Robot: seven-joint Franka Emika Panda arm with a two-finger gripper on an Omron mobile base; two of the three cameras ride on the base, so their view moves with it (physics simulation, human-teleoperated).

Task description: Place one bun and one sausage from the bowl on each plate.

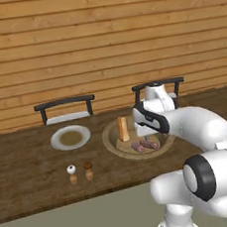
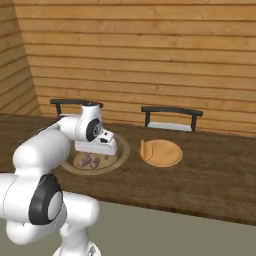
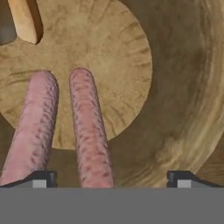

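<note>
The tan-olive bowl [image 1: 110, 142] [image 2: 119, 159] [image 3: 192, 87] holds two pink sausages and an upright bun [image 1: 122, 128] [image 3: 24, 19]. My gripper [image 3: 112, 179] hangs open just above the bowl, pointing down. One sausage [image 3: 89, 131] [image 1: 150, 144] lies between the fingertips; the other sausage [image 3: 33, 127] [image 1: 138, 147] lies beside the left fingertip [image 3: 41, 178]. A white-rimmed plate [image 1: 71, 137] sits left of the bowl. A round wooden plate [image 2: 162, 153] sits right of it, with a second bun [image 2: 142, 149] standing on its left edge. My hand [image 2: 97, 145] hides part of the bowl.
Salt and pepper shakers [image 1: 72, 175] [image 1: 88, 171] stand near the table's front edge, left of the bowl. Two dark chairs [image 1: 65, 108] [image 2: 170, 117] stand behind the table against a wooden plank wall. The table's front edge [image 1: 71, 202] runs below the shakers.
</note>
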